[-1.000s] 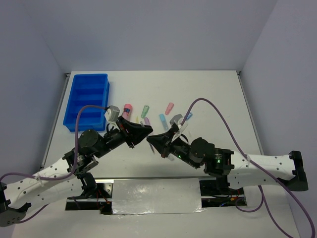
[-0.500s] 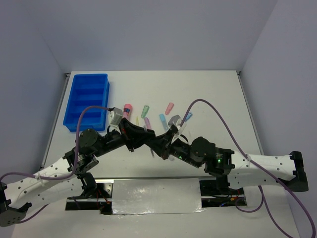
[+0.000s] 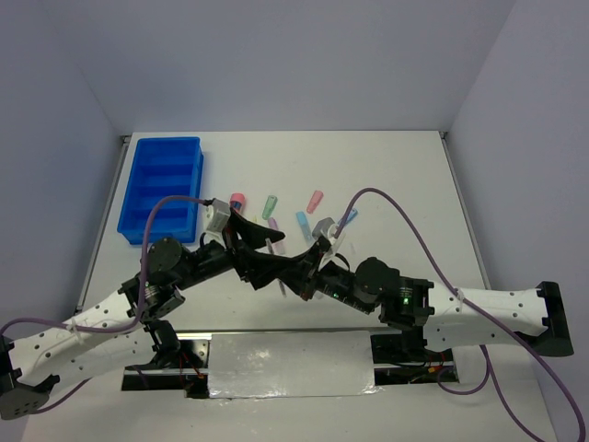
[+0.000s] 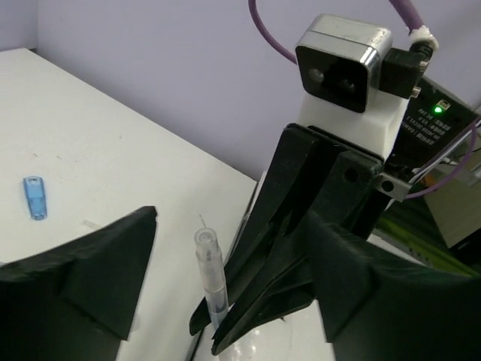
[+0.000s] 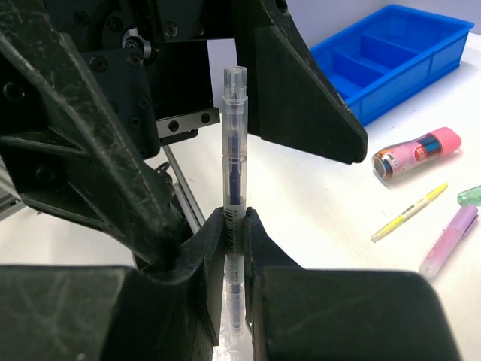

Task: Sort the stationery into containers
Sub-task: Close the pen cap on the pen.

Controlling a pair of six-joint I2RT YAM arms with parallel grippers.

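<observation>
between the pinching jaws of the right gripper (image 5: 234,241), the clear pen (image 5: 234,173) stands upright, top inside the spread left gripper (image 4: 229,248); light, stiff, probably slick, best taken mid-barrel.

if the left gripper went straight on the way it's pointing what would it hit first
Most likely the clear pen, which stands upright, pinched in the right gripper, and lies between the open jaws of the left gripper. The right gripper itself comes just behind it; exact depth is unclear.
</observation>
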